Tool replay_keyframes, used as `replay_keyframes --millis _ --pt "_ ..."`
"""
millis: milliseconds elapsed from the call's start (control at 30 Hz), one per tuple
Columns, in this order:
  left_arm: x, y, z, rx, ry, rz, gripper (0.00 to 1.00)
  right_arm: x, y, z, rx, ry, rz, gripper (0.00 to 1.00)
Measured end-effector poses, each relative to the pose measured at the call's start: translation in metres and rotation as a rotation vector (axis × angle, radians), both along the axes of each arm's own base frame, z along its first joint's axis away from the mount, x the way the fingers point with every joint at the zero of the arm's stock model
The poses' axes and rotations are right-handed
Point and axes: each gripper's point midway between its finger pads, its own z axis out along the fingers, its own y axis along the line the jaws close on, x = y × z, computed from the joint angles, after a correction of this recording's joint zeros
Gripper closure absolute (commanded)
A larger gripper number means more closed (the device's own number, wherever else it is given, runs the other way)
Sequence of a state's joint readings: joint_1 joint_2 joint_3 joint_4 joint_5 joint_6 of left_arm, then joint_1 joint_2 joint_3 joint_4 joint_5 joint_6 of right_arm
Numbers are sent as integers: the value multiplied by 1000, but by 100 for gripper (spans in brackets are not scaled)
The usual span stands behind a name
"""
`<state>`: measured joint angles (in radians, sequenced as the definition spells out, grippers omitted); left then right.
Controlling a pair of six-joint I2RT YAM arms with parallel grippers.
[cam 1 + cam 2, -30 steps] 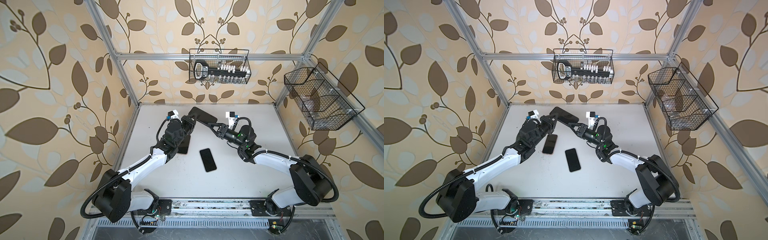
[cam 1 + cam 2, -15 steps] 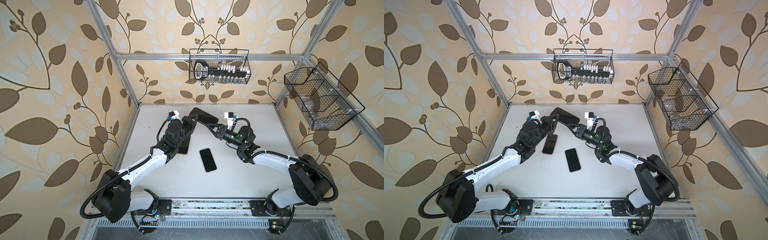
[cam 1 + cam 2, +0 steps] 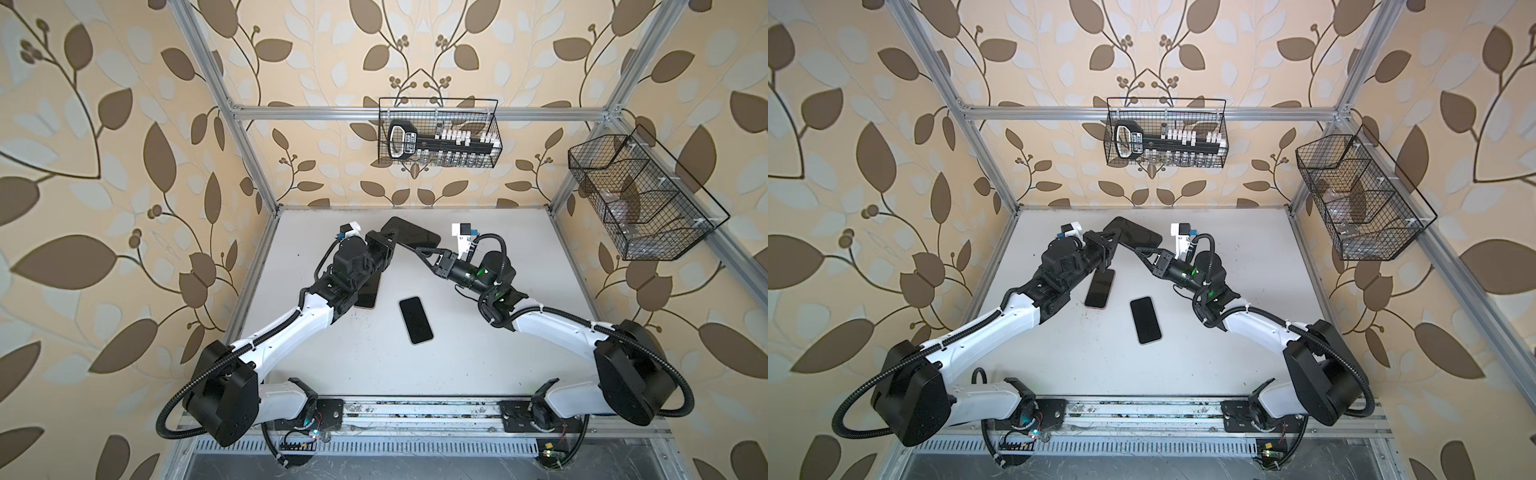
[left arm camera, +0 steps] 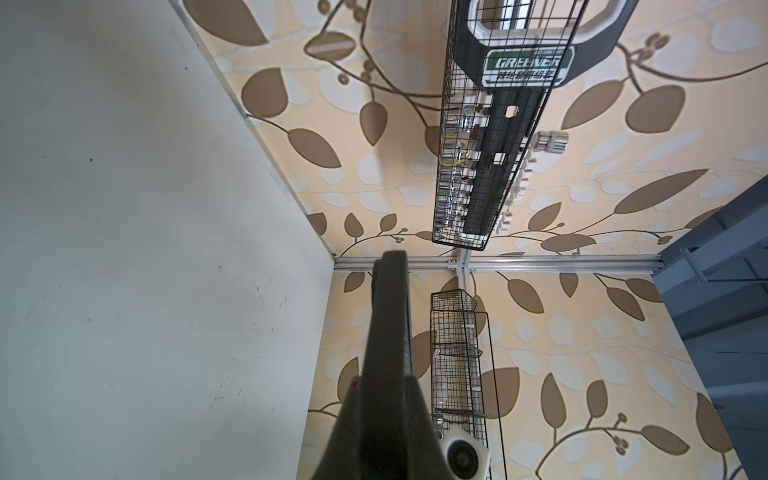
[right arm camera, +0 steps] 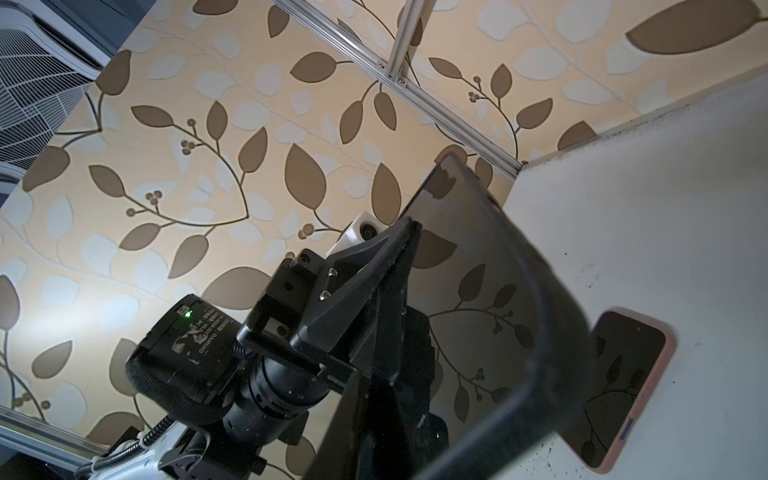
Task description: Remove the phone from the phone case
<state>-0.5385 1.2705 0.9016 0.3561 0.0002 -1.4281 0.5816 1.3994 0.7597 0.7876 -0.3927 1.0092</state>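
**Cased phone hanging between two grippers above the table**

The white table (image 3: pixel 478 353) is lying below both arms. Above its far part the dark phone case (image 3: pixel 413 235) is hanging tilted and clear of the surface, with the phone (image 5: pixel 478 291) showing its glossy screen. The left gripper (image 3: pixel 388 242) is clamping one end of the case, jaws pressed tight on it. In the left wrist view the case is running edge-on straight out from between the fingers (image 4: pixel 353 419). The right gripper (image 3: pixel 409 248) is meeting the case's long edge just beside the left gripper, jaws drawn nearly together. Whether they are pinching the rim cannot be told. Below the grippers two loose phones are lying flat: a pink-edged phone (image 3: pixel 1099 289) under the left gripper's wrist, and a black phone (image 3: pixel 416 320) apart from both grippers.
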Motion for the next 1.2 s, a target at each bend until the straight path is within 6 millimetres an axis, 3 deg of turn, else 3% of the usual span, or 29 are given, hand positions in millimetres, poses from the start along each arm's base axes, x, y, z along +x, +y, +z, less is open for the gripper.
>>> replay_keyframes --millis 600,933,1200 --pt "0 -3 0 0 130 5 100 0 -3 2 -174 -171 -44 82" --pt "5 -4 -3 20 157 4 100 1 -4 -4 -253 -225 -70 79" --pt "7 -4 -9 70 159 -4 100 0 -4 -20 -314 -221 -73 79"
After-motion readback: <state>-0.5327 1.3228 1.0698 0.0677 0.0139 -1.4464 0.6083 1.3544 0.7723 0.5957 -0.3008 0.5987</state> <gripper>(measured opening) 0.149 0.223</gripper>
